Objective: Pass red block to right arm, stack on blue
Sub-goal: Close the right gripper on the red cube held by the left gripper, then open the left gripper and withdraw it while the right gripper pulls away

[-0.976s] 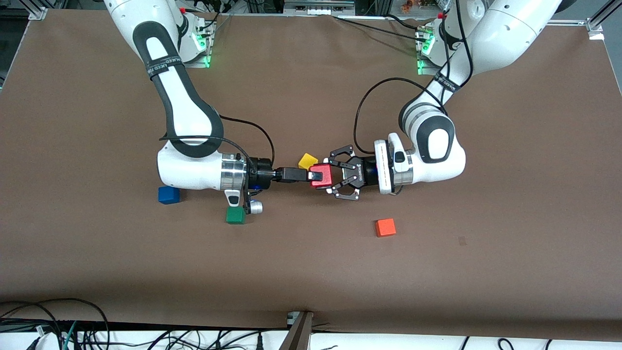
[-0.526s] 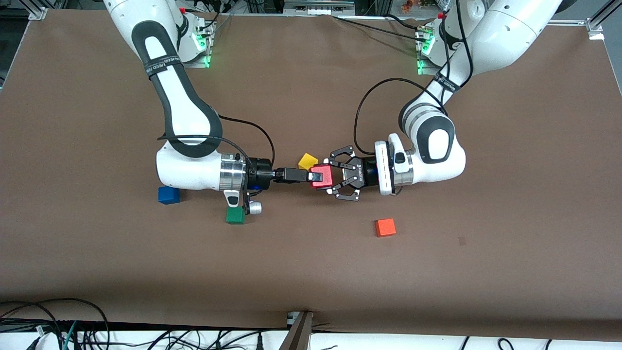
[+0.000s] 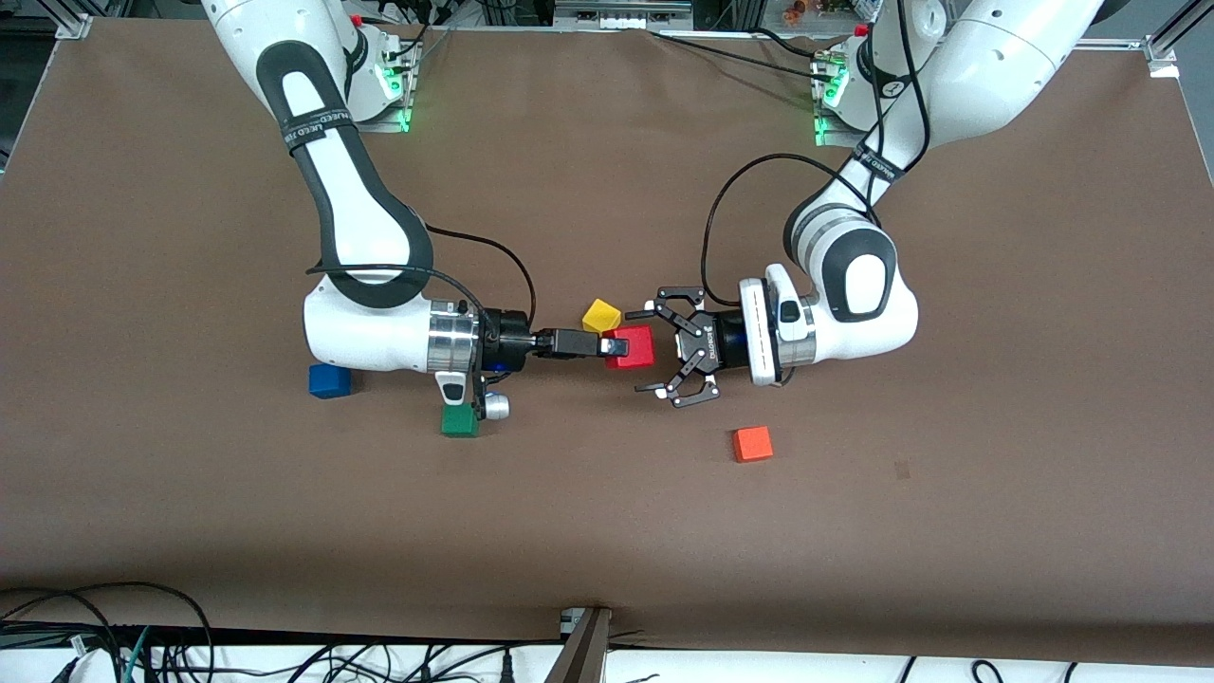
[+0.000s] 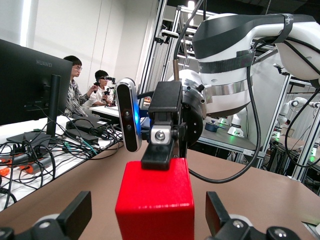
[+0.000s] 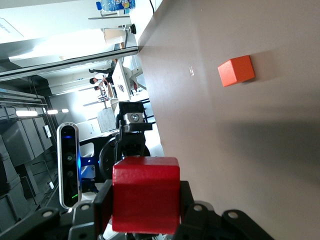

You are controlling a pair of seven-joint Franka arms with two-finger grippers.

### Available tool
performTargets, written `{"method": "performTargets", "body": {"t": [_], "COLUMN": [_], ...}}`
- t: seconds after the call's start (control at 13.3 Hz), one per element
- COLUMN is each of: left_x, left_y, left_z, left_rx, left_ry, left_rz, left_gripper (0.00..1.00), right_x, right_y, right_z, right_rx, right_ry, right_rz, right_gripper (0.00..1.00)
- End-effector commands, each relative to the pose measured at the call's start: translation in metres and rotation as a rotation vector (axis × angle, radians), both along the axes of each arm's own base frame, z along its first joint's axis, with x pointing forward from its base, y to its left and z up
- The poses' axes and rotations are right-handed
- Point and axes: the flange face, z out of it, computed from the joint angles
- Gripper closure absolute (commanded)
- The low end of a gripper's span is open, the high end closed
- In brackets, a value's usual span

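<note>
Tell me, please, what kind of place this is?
Most likely a robotics research lab: two white arms work over a brown-covered table, aluminium frame racks stand around, and people sit at desks with monitors and loose cables.

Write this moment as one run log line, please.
stage: handover | right gripper: shut on red block, over table | left gripper: open, beside red block | blue cube: on table, bare
</note>
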Motion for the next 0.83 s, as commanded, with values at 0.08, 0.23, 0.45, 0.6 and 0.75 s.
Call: {"method": "performTargets", "body": {"t": [0.08,0.23,0.45,0.6,0.75], "left_x": [0.002,0.004,0.012,0.014,0.016], "left_y": [0.006,0.013,0.04,0.051,0.065], "left_z": [0.013,0.022,0.043,0.062,0.081], "left_rx": [-0.016,0.01,0.102,0.17,0.278], "left_ry": [0.036,0.058,0.104,0.169,0.222], "left_rz": [0.01,0.0,-0.029,-0.042,-0.052], "left_gripper": [0.0,0.0,0.0,0.0,0.0], "right_x": [0.008,0.012,0.018,0.022,0.024], "right_y": [-0.008,-0.016,-0.038,-0.051,-0.061], "right_z": [0.013,0.013,0.019,0.018,0.022], "right_rx": [0.02,0.009,-0.031,-0.053,-0.068], "right_ry": [-0.021,-0.027,-0.05,-0.056,-0.069], "right_rz": [-0.016,-0.018,0.027,0.05,0.067], "right_gripper": [1.0,1.0,1.0,1.0,1.0]}}
